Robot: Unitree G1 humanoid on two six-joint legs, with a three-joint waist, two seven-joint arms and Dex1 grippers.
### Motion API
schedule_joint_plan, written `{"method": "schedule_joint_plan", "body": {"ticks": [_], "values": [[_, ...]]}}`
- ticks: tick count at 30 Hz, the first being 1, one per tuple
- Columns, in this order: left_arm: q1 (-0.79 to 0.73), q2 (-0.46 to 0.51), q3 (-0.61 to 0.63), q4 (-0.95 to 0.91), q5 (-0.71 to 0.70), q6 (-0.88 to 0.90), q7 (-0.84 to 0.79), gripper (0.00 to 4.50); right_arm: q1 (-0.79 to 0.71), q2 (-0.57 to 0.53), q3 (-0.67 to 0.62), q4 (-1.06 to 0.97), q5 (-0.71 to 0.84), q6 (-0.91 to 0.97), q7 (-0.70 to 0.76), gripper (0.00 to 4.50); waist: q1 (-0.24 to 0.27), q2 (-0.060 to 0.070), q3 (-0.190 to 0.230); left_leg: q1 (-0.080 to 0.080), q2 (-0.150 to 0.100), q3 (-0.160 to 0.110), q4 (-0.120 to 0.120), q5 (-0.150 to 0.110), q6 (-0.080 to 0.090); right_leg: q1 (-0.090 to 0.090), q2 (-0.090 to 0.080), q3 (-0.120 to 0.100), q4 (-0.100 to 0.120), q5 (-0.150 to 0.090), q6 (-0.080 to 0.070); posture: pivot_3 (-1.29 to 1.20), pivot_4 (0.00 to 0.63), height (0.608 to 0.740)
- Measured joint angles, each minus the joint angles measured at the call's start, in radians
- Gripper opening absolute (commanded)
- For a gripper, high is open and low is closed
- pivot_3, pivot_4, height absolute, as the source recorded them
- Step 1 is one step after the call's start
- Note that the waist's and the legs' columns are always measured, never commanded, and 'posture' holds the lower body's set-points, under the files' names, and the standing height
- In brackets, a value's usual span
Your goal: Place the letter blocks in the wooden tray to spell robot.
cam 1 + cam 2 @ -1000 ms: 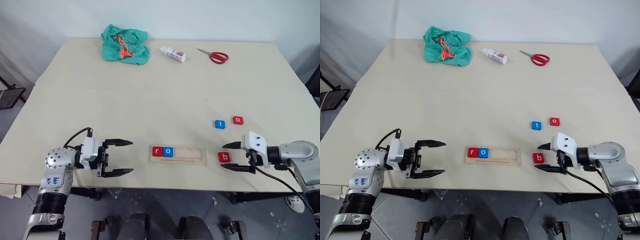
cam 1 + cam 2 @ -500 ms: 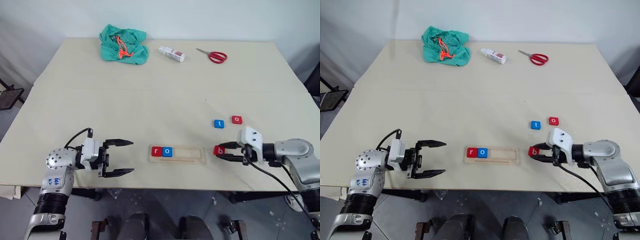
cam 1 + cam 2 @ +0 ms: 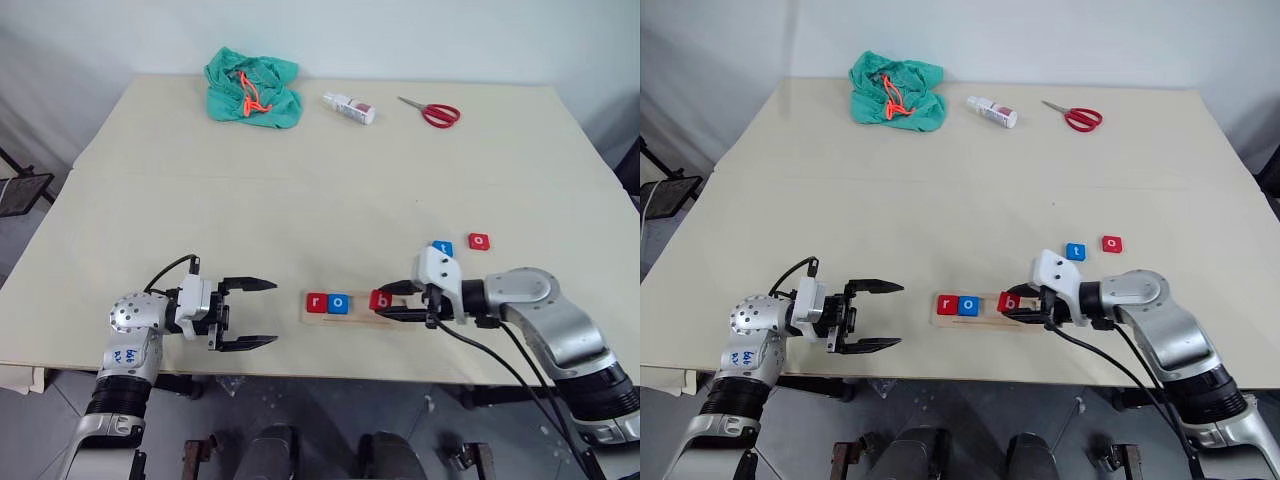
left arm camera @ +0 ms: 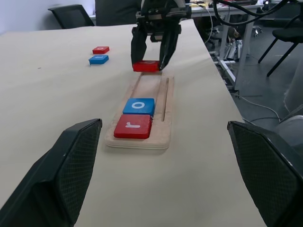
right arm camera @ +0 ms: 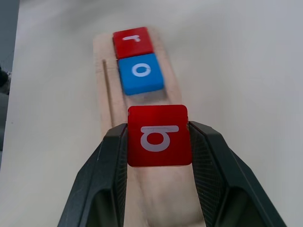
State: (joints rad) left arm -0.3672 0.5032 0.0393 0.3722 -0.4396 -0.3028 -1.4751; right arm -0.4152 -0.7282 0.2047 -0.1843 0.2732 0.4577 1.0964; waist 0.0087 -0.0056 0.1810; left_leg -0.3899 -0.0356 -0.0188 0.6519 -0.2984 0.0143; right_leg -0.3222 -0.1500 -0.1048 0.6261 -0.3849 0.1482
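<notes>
The wooden tray (image 3: 395, 322) lies near the table's front edge, with a red r block (image 3: 316, 302) and a blue o block (image 3: 339, 302) at its left end. My right gripper (image 3: 384, 305) is shut on a red b block (image 5: 159, 135), held just above the tray a small gap to the right of the blue o. Behind my right arm lie a blue t block (image 3: 443, 247), partly hidden, and a red o block (image 3: 480, 241). Left of the tray, my left gripper (image 3: 260, 313) stands open and empty, pointing toward it.
At the table's far side lie a green cloth with an orange cord (image 3: 251, 87), a small white bottle (image 3: 348, 107) and red-handled scissors (image 3: 432, 111). The table's front edge (image 3: 320, 372) runs close below the tray.
My right gripper closed on the red b block, lifted it from the table right of the tray and carried it left over the tray. The left gripper stayed put.
</notes>
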Motion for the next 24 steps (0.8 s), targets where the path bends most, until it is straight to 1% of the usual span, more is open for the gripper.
{"method": "schedule_joint_plan", "body": {"ticks": [4, 13, 20, 24], "values": [[-0.018, -0.02, -0.013, 0.003, 0.01, -0.016, 0.002, 4.5, -0.013, 0.029, 0.028, 0.019, -0.025, -0.019, -0.009, 1.47, -0.004, 0.0, 0.0, 0.0, 0.0, 0.0, 0.0, 0.0, 0.0, 0.0, 0.0, 0.0, 0.0, 0.0, 0.0, 0.0, 0.15, 0.74], [-0.018, -0.021, -0.019, 0.001, 0.014, -0.019, 0.006, 4.5, -0.013, 0.057, 0.055, 0.029, -0.06, -0.026, -0.019, 1.47, -0.01, 0.0, 0.0, 0.0, 0.0, 0.0, 0.0, 0.0, 0.0, 0.0, 0.0, 0.0, 0.001, 0.0, 0.0, 0.0, 0.15, 0.74], [0.003, 0.012, -0.011, -0.007, 0.012, -0.015, 0.006, 4.5, -0.046, 0.079, 0.068, 0.035, -0.075, -0.027, -0.018, 1.47, -0.011, 0.0, 0.0, 0.0, 0.0, -0.001, 0.0, 0.0, 0.0, 0.0, 0.0, 0.0, 0.001, 0.0, 0.0, 0.0, 0.15, 0.74], [0.012, 0.022, -0.001, -0.012, 0.011, -0.015, 0.014, 4.5, -0.055, 0.1, 0.084, 0.075, -0.089, -0.044, -0.016, 1.47, -0.009, 0.0, 0.0, 0.0, 0.0, -0.001, 0.0, 0.0, 0.0, 0.0, 0.0, 0.0, 0.001, 0.0, 0.0, 0.0, 0.15, 0.74]]}}
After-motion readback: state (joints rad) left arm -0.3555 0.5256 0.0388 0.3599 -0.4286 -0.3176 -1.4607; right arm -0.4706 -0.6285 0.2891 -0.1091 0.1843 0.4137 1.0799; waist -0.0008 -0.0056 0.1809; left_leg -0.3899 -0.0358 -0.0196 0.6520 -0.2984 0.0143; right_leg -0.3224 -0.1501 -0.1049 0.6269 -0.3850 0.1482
